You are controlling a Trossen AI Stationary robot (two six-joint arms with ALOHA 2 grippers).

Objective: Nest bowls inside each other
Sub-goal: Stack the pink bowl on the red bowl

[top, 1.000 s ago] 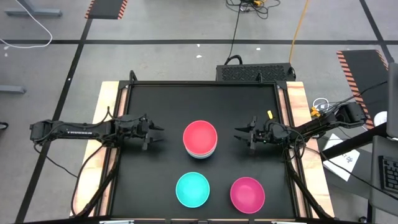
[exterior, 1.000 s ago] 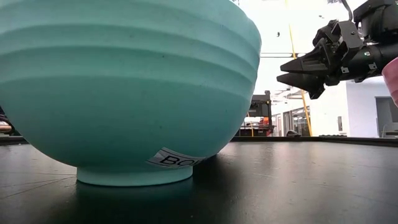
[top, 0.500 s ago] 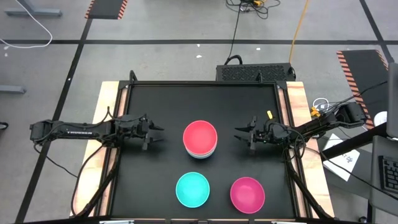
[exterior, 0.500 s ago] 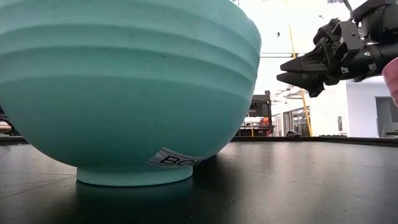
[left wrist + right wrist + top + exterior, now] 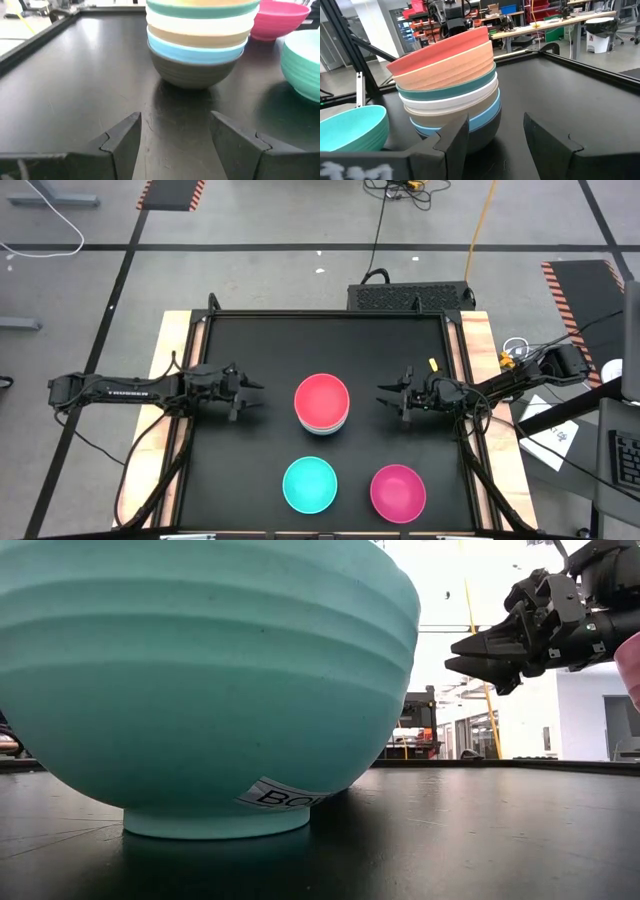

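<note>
Hovering either side of the nested stack [image 5: 322, 404] at table centre, I had the left gripper [image 5: 252, 393] and right gripper [image 5: 388, 396] both spread, holding nothing. Turquoise bowl [image 5: 310, 485] and magenta bowl [image 5: 398, 492] sat apart near the front edge.

Stack [image 5: 322, 404] – red-pink top, then peach, green, white, beige, blue, black; turquoise bowl [image 5: 310, 484]; magenta bowl [image 5: 398, 491]; black table [image 5: 250, 360].

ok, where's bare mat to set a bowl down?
Free: the far half of the mat behind the stack, and the near left corner beside the turquoise bowl. Crowded: near edge, turquoise and magenta bowl, and the middle row between left gripper and right gripper.
</note>
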